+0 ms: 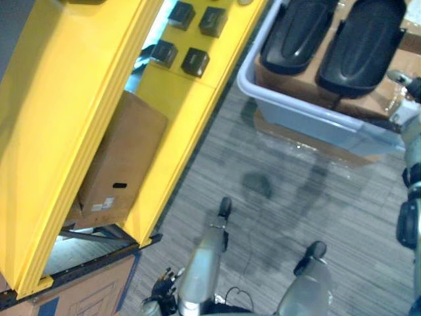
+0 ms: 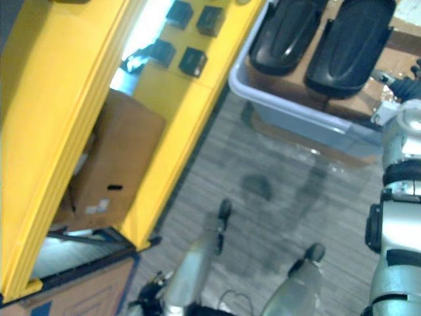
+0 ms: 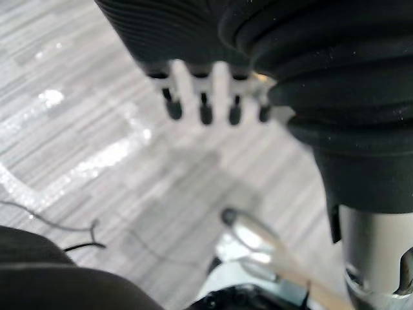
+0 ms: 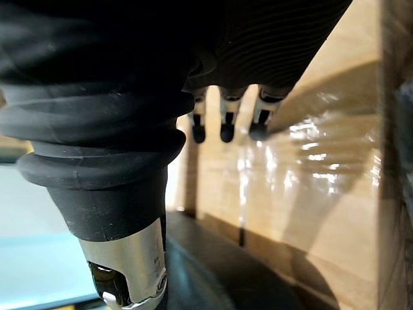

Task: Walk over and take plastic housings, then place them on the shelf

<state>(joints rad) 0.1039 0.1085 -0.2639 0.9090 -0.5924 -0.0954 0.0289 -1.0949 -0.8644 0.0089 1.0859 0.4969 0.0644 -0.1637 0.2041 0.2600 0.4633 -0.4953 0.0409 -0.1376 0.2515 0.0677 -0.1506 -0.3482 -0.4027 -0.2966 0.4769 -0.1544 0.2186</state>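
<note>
Two black plastic housings [image 1: 299, 33] [image 1: 365, 39] lie side by side on cardboard inside a pale grey bin [image 1: 316, 113] at the upper right. My right hand [image 2: 396, 84] is at the bin's right end. In its wrist view its fingers [image 4: 227, 119] hang straight and open, holding nothing, close to wrapped cardboard [image 4: 322, 161], with a dark curved housing [image 4: 213, 274] just below. My left hand [image 3: 205, 103] hangs open over the grey floor. The yellow shelf [image 1: 66, 99] stands to my left.
A brown cardboard box [image 1: 122, 158] sits inside the yellow shelf. Several small dark parts [image 1: 195, 61] rest on the shelf's lower level. Another cardboard box [image 1: 85, 293] stands at the lower left. Striped grey floor [image 1: 276, 184] lies between the shelf and the bin.
</note>
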